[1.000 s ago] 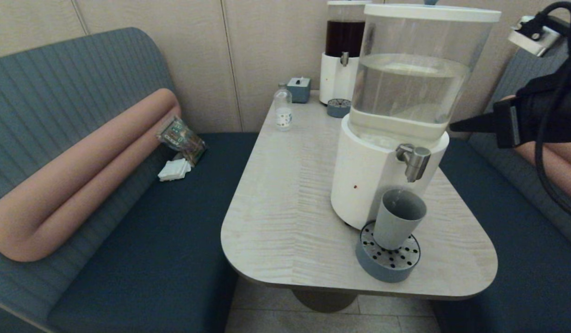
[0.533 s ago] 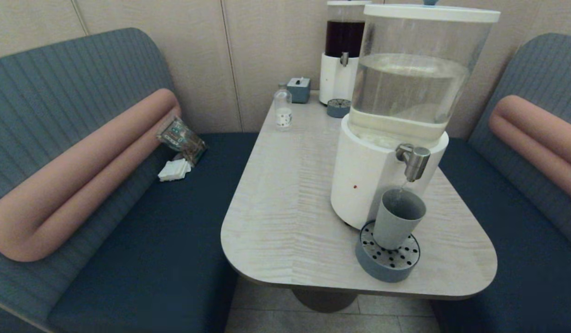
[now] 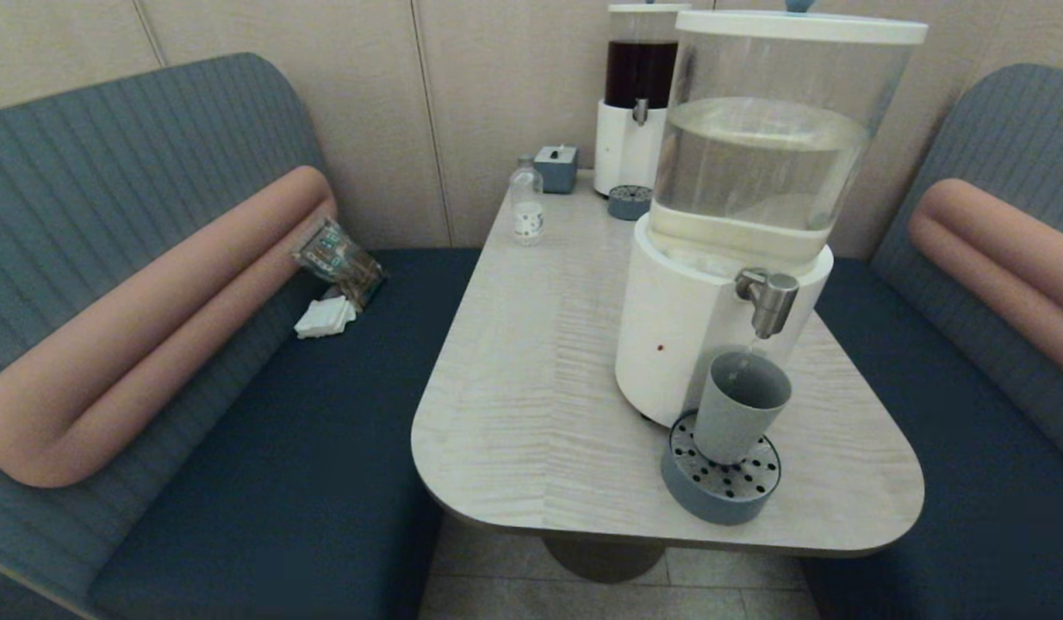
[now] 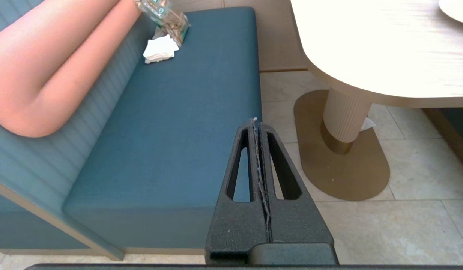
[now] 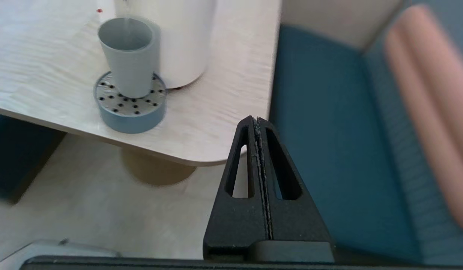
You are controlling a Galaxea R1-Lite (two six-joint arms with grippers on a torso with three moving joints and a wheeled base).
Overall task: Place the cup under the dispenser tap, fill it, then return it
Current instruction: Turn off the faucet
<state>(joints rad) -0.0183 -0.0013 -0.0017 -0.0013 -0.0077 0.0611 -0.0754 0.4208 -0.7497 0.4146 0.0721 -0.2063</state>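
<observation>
The grey-blue cup stands upright on the round perforated drip tray, right under the brushed-metal tap of the big water dispenser. A thin stream of water runs from the spout into it. The right wrist view also shows the cup on its tray. Neither arm appears in the head view. My right gripper is shut and empty, low beside the table's near right edge. Over the left bench's front edge, my left gripper is shut and empty.
A dark-liquid dispenser, a small blue box and a clear labelled bottle stand at the table's far end. Blue benches with pink bolsters flank the table. A packet and napkins lie on the left bench.
The right arm, raised at the head view's right edge a second ago, has withdrawn out of that view. Water has kept running into the cup, which has not moved.
</observation>
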